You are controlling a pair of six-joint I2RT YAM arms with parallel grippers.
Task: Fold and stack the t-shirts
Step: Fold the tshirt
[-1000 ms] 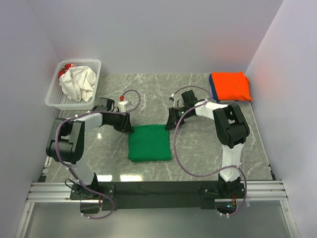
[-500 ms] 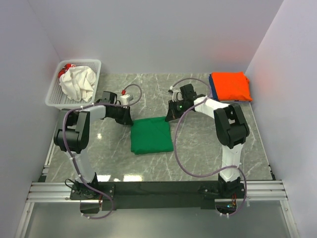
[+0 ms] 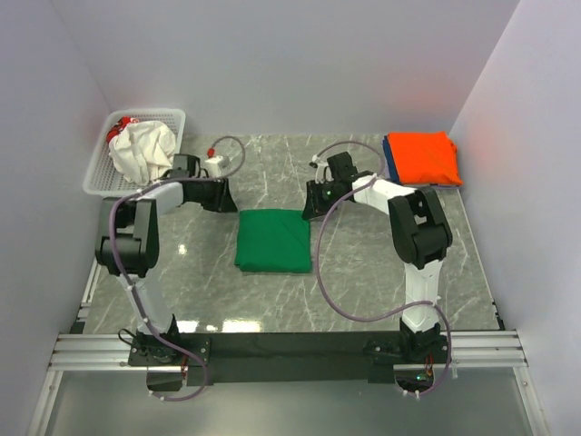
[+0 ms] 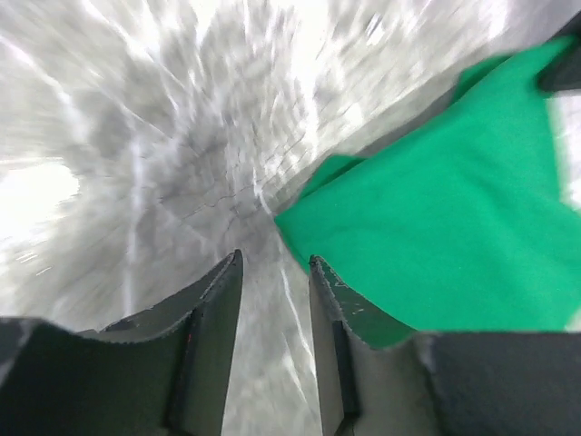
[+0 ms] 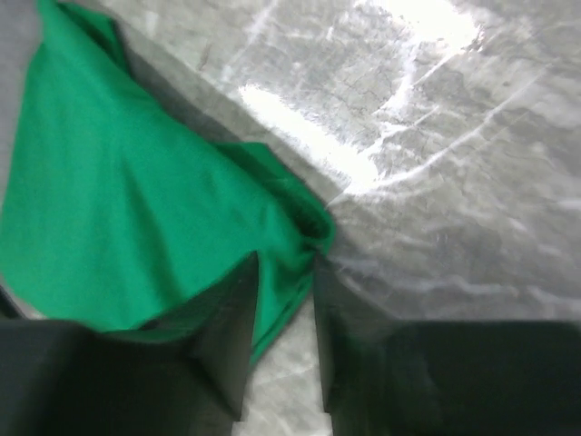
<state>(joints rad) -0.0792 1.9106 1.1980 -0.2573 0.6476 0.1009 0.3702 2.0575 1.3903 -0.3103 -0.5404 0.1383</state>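
Marble table: green t-shirt squarish, flat; left hand parted, empty; right hand unclear.

The green shirt lies folded into a flat square at the centre of the bench. At two o'clock the folded orange shirt sits on the folded blue shirt. At ten o'clock the white shirt lies crumpled in the basket.

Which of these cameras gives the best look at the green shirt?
The top external view: the whole green t-shirt shows there, folded into a rectangle on the table. The left wrist view catches much of it, but not all; the right wrist view shows a rumpled edge close up.
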